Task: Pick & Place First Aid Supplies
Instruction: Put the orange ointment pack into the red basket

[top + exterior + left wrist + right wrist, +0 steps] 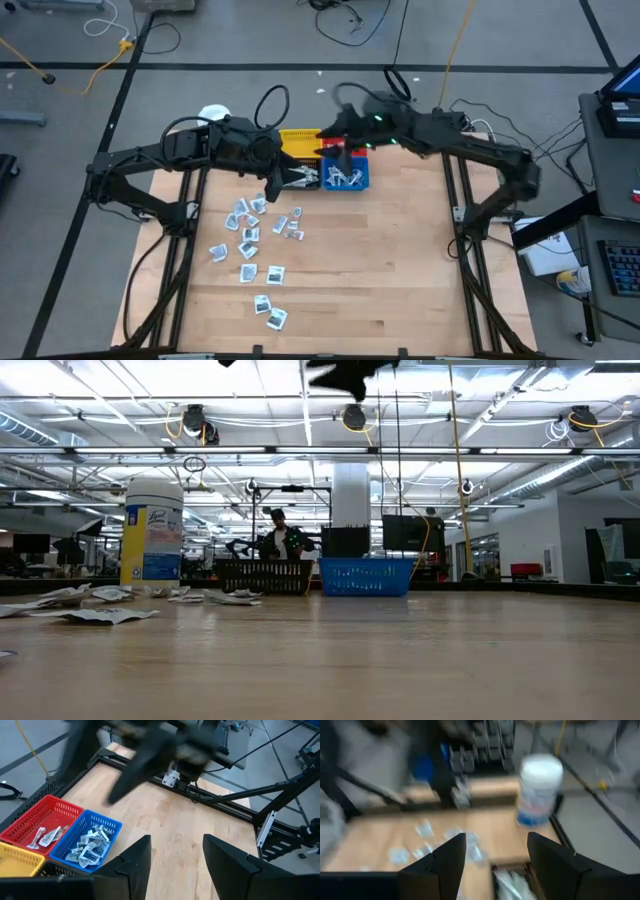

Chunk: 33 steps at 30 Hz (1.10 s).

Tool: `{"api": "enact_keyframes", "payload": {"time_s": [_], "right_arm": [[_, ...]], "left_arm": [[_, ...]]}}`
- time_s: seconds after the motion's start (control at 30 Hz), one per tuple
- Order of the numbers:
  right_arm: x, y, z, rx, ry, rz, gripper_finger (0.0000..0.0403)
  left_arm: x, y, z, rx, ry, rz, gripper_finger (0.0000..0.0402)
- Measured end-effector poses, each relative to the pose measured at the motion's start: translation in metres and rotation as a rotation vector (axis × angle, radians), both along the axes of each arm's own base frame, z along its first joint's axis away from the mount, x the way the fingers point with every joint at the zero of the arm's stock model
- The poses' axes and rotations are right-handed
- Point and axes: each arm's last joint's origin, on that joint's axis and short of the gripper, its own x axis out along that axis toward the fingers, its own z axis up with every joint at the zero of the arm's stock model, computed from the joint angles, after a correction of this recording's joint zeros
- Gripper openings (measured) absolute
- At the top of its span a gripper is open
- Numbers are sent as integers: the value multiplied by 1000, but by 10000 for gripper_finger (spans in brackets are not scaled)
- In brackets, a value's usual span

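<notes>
Two dark robot arms meet above the far edge of a pale wooden table point(400, 260), where a two-by-two block of small square plastic mesh bins waits for sorting. The left gripper point(172, 857) hangs over the black bin point(300, 177), its two dark fingers spread apart with nothing between them. The right gripper point(495, 857) hovers above the red bin point(37, 817) and the blue bin point(345, 178), fingers likewise parted and empty.

Most of the first aid supplies, small flat white and silvery packets point(250, 235), lie scattered loose on the left half of the table, in a trail running from just before the bins toward the near edge. Others already sit heaped in the blue bin, a few long strips in the red one, while the yellow bin point(298, 140) looks nearly bare. A tall white-lidded round canister point(152, 532) stands at the far left corner.

The packets look feather-light, thin and limp, with slick wrappers lying almost flush to the wood. Taking one by a raised or curled edge, fingertips pressed close to the surface, seems the likeliest hold; overlapping pieces may lift together.
</notes>
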Motion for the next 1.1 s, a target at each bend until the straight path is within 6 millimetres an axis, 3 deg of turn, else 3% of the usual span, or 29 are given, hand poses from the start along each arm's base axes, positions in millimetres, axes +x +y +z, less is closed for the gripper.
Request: {"api": "enact_keyframes", "payload": {"time_s": [0.17, 0.37, 0.7, 0.83, 1.1], "right_arm": [[-22, 36, -3, 73, -173, 42, 210], [-35, 61, -5, 60, -198, 45, 210], [-37, 65, -3, 65, -201, 57, 210], [-37, 65, -3, 65, -204, 57, 210], [-37, 65, -2, 60, -213, 59, 210]], "left_arm": [[1, -2, 1, -15, -12, 0, 184], [0, -6, -2, -29, 23, -11, 184], [-30, -2, -48, -98, 619, 12, 184], [-44, -2, -58, -135, 828, 31, 184], [-44, -3, -96, 94, 1046, -143, 184]]}}
